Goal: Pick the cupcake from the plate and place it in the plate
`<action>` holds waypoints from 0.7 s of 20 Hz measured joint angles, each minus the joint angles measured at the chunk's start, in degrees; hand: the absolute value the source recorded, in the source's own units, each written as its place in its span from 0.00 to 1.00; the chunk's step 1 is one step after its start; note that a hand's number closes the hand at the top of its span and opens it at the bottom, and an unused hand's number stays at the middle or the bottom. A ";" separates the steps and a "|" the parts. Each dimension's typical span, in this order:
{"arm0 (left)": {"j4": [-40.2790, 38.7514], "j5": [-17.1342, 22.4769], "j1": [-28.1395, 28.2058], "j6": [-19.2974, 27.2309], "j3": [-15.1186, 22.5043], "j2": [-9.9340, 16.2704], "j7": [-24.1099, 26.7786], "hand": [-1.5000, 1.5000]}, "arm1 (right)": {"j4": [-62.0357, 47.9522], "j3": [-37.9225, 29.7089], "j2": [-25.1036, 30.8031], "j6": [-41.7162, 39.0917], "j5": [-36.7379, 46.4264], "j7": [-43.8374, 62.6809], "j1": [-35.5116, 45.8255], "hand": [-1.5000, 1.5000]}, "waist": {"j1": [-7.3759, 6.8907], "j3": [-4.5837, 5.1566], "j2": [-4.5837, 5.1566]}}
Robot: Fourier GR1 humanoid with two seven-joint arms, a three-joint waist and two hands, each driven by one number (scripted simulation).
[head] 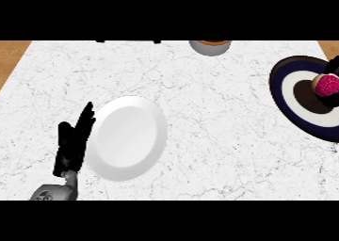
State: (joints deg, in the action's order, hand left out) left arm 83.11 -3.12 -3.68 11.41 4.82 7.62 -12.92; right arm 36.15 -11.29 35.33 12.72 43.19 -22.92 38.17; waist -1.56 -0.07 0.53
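Observation:
The cupcake (329, 84), with a pink top, sits at the middle of a dark blue plate (287, 101) with a white ring, at the counter's right edge. My right hand (338, 66) comes in from the right edge, and its black fingers curl round the cupcake from above and below. Most of that hand is cut off by the view's edge. A plain white plate (127, 139) lies left of centre. My left hand (73, 141) rests open against the white plate's left rim, fingers straight and pointing away from me.
A grey round container (210, 47) stands at the counter's far edge, partly cut off. Wooden floor shows past the far left corner (5, 61) and the far right corner (335, 47). White marble counter (214, 122) stretches between the two plates.

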 measured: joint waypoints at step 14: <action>0.48 1.53 -0.09 -2.44 -1.98 1.42 -0.05 0.50 | -19.22 -0.68 4.16 -11.45 0.48 -16.35 6.37 0.00 | -0.47 -0.14 0.27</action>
State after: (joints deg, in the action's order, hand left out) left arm 83.59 -1.59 -3.76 8.97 2.84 9.04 -12.98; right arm 16.93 -11.97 39.49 1.27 43.68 -39.27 44.54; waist -2.03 -0.21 0.80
